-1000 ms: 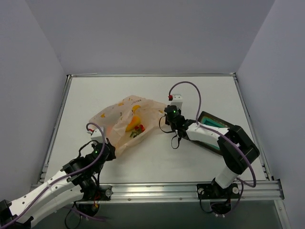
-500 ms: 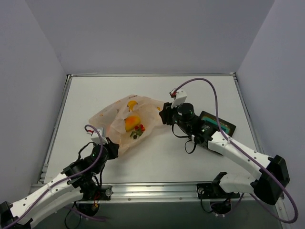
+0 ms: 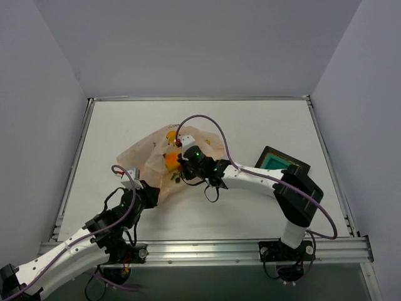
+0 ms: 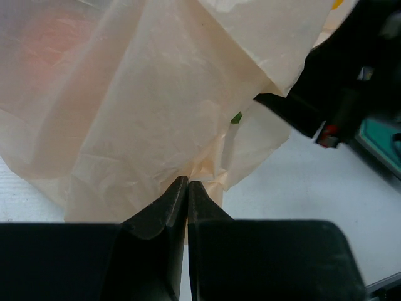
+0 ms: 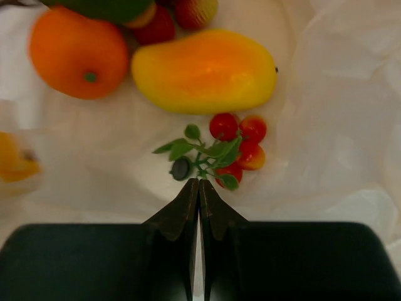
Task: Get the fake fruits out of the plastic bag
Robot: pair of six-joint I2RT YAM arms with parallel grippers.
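Note:
The pale peach plastic bag [image 3: 143,153] with banana prints lies left of centre. My left gripper [image 3: 150,192] is shut on a fold at its near edge, seen up close in the left wrist view [image 4: 188,182]. My right gripper [image 3: 180,166] is shut and reaches into the bag's mouth. In the right wrist view its tips [image 5: 198,183] sit just below the green stem of a red cherry tomato cluster [image 5: 235,147], with nothing visibly held. Beyond lie the yellow-orange mango [image 5: 207,70], the round orange [image 5: 78,51], and small red [image 5: 156,28] and green pieces [image 5: 113,7].
A square dark teal tray [image 3: 276,160] lies right of centre, partly under my right arm; it also shows in the left wrist view [image 4: 382,141]. Metal rails frame the white table, and grey walls stand on three sides.
My right arm has swung left from beside the tray into the bag's mouth, over the fruits. My left gripper has kept its hold on the bag's near edge.

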